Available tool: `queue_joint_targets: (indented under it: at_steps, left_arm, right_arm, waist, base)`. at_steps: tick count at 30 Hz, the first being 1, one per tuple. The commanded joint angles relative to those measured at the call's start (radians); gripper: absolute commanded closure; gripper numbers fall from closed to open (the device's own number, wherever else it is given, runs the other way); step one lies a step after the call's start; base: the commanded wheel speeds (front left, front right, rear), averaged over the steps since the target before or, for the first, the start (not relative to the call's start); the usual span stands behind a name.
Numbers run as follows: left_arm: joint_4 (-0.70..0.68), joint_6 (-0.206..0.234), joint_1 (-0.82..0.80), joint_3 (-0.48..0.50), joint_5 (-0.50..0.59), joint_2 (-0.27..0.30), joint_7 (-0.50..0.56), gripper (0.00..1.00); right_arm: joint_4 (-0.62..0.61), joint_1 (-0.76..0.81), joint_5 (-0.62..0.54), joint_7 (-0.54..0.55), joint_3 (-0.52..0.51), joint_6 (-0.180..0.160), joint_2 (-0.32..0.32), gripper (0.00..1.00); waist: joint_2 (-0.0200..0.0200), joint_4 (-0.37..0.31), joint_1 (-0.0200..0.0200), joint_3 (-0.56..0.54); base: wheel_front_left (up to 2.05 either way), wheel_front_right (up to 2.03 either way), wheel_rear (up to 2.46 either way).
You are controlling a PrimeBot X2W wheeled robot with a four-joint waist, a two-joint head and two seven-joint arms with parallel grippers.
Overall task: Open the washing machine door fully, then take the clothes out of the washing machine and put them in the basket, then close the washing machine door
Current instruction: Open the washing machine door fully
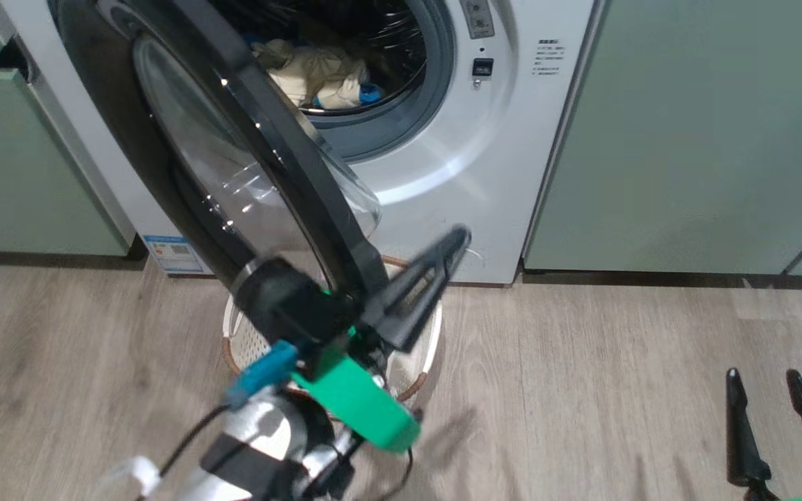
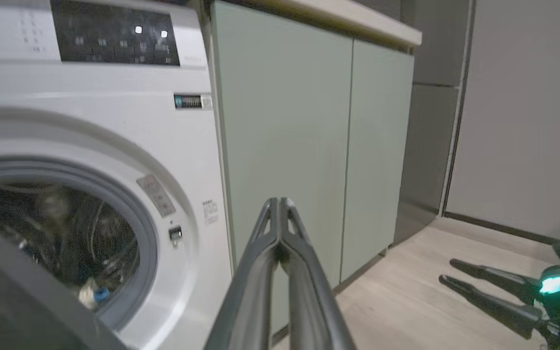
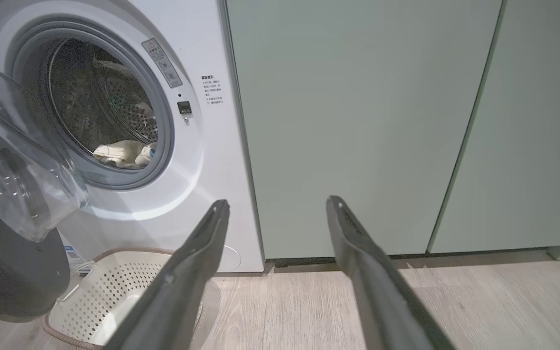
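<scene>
Washing machine door (image 1: 289,160) ajar (clothes (image 1: 317,73) inside)

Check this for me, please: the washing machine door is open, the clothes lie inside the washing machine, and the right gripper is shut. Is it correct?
Not fully. The right gripper is open, not shut: the right wrist view shows its two fingers well apart. The rest is correct: the washing machine door is open and the clothes lie inside the washing machine.

From the head we are looking down at the washing machine (image 1: 443,160) close ahead; both wrist cameras are facing its open drum (image 3: 105,97) from low down, sharing it.
</scene>
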Motion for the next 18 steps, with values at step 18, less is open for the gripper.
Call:
queue_joint_targets:
  at_steps: [18]
  left_arm:
    - [0.171, 0.061, 0.002, 0.041, 0.015, 0.025, 0.025, 1.00]
  right_arm:
    - [-0.037, -0.020, -0.010, -0.010, 0.033, 0.004, 0.001, 0.00]
  waist:
    - [-0.0001, -0.022, 0.0000, 0.010]
  base:
    - [0.00, 0.00, 0.00]
